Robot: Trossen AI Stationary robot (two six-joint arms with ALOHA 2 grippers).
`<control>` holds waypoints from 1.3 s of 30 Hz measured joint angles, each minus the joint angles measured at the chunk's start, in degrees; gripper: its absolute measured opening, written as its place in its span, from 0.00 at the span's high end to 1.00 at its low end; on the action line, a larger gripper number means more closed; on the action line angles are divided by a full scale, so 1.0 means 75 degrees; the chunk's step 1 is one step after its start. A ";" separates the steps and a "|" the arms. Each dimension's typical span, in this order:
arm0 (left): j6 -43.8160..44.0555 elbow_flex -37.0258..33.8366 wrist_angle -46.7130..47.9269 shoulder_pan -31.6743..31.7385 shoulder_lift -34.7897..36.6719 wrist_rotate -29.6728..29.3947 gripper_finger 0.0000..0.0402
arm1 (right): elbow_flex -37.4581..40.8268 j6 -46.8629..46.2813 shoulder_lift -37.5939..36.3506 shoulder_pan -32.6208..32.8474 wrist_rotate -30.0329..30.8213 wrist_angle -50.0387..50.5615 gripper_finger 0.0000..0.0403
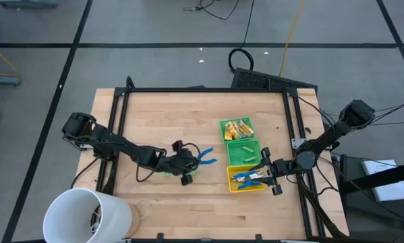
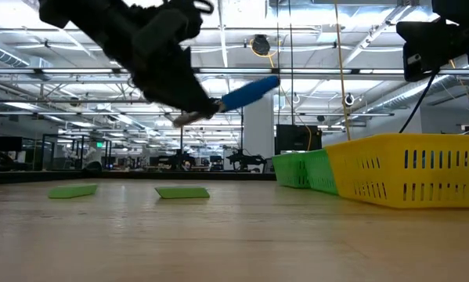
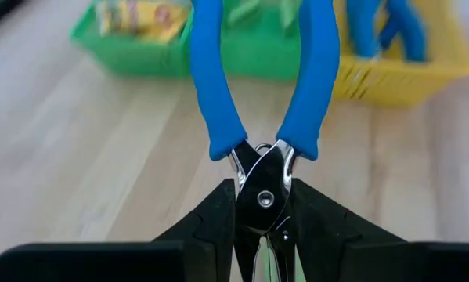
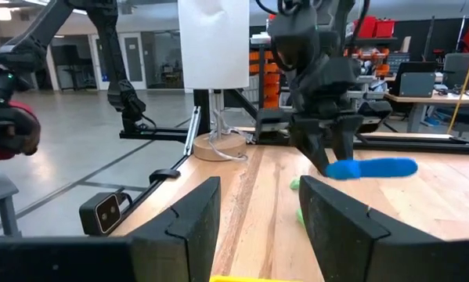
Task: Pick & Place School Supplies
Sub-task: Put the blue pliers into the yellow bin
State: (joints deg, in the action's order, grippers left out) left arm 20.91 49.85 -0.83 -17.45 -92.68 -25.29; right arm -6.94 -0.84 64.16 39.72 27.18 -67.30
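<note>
My left gripper [image 1: 190,163] hangs over the middle of the table, shut on a pair of blue-handled pliers [image 1: 206,157]. The pliers' handles [image 3: 218,94] stick out past the fingertips toward the bins. Two flat green pieces [image 2: 182,192] [image 2: 72,190] lie on the table below. A green bin [image 1: 237,129] holds yellow-tan wrapped blocks, a second green bin [image 1: 244,154] holds green pieces, and a yellow bin [image 1: 246,179] holds more blue pliers. My right gripper [image 4: 259,205] stands open with nothing in it at the bins' right side. My left gripper pinches the pliers' metal head [image 3: 259,168] between its two fingers [image 3: 207,227], at the pivot. The fingers come slanting down from the table's left and lie along the tool. The pliers [image 2: 248,92] are lifted clear of the table, handles pointing away and a little up.
A large white lamp [image 1: 87,214] stands at the table's near left corner. The three bins sit in a row at the right centre. A black frame [image 1: 202,90] runs round the tabletop. Bare wood lies between my left gripper and the bins.
</note>
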 joint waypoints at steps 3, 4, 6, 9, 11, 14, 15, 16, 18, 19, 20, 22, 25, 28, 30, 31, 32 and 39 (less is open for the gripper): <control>-0.0428 0.0003 -0.0704 0.0003 0.0000 0.0234 0.75 | 0.0000 0.0115 0.0000 -0.0003 0.0069 -0.0035 0.59; -0.0510 0.0008 -0.0890 0.0000 0.0001 0.0332 0.75 | 0.0000 0.0163 0.0000 0.0000 0.0175 -0.0046 0.59; -0.0606 0.0011 -0.1130 0.0000 0.0004 0.0384 0.75 | 0.0000 0.0219 -0.0002 -0.0003 0.0414 -0.0008 0.59; -0.0829 0.0011 -0.1411 0.0002 0.0003 0.0390 0.75 | 0.0000 0.0297 0.0000 -0.0006 0.0931 0.0232 0.59; -0.1009 0.0011 -0.1621 0.0003 0.0006 0.0376 0.75 | 0.0000 0.0222 0.0000 -0.0083 0.1329 0.0568 0.59; -0.1321 0.0016 -0.1862 0.0042 -0.0056 0.0237 0.75 | 0.0000 -0.0315 0.0003 -0.0327 0.1598 0.0963 0.59; -0.1426 0.0016 -0.1905 0.0061 -0.0067 0.0221 0.75 | 0.0000 -0.0450 0.0005 -0.0425 0.1593 0.0998 0.58; -0.1491 0.0016 -0.1945 0.0091 -0.0067 0.0223 0.75 | 0.0000 -0.0543 0.0008 -0.0521 0.1586 0.0997 0.58; -0.1610 0.0021 -0.2285 0.0155 -0.0120 0.0285 0.75 | -0.0009 -0.0609 0.0048 -0.0688 0.1577 0.0977 0.55; -0.1689 0.0028 -0.2428 0.0180 -0.0135 0.0380 0.75 | -0.0025 -0.0608 0.0077 -0.0760 0.1577 0.0988 0.54; -0.1802 0.0028 -0.2500 0.0189 -0.0146 0.0428 0.75 | -0.0072 -0.0603 0.0126 -0.0839 0.1576 0.0998 0.53; -0.1987 0.0028 -0.2849 0.0190 -0.0239 0.0677 0.75 | -0.0239 -0.0581 0.0254 -0.1041 0.1560 0.0975 0.50; -0.2187 0.0028 -0.2908 0.0172 -0.0268 0.0828 0.75 | -0.0544 -0.0402 0.0489 -0.1439 0.1364 0.0971 0.47; -0.2198 0.0028 -0.2919 0.0181 -0.0268 0.0818 0.75 | -0.0858 -0.0346 0.0739 -0.1934 0.0967 0.0971 0.45; -0.2329 0.0028 -0.2968 0.0187 -0.0268 0.0791 0.75 | -0.1114 -0.0348 0.0946 -0.2325 0.0481 0.0961 0.45; -0.2412 0.0025 -0.3041 0.0185 -0.0268 0.0791 0.75 | -0.1209 -0.0380 0.1022 -0.2498 0.0229 0.0966 0.45; -0.2459 0.0025 -0.3089 0.0181 -0.0268 0.0793 0.75 | -0.1336 -0.0419 0.1127 -0.2666 -0.0048 0.0958 0.45; -0.2643 0.0028 -0.3078 0.0181 -0.0268 0.0792 0.75 | -0.2063 -0.0394 0.1880 -0.3381 -0.1358 0.0494 0.46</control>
State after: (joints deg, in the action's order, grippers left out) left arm 1.09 50.06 -23.91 -16.10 -94.70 -19.35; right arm -22.41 -3.79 78.26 14.37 16.99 -63.59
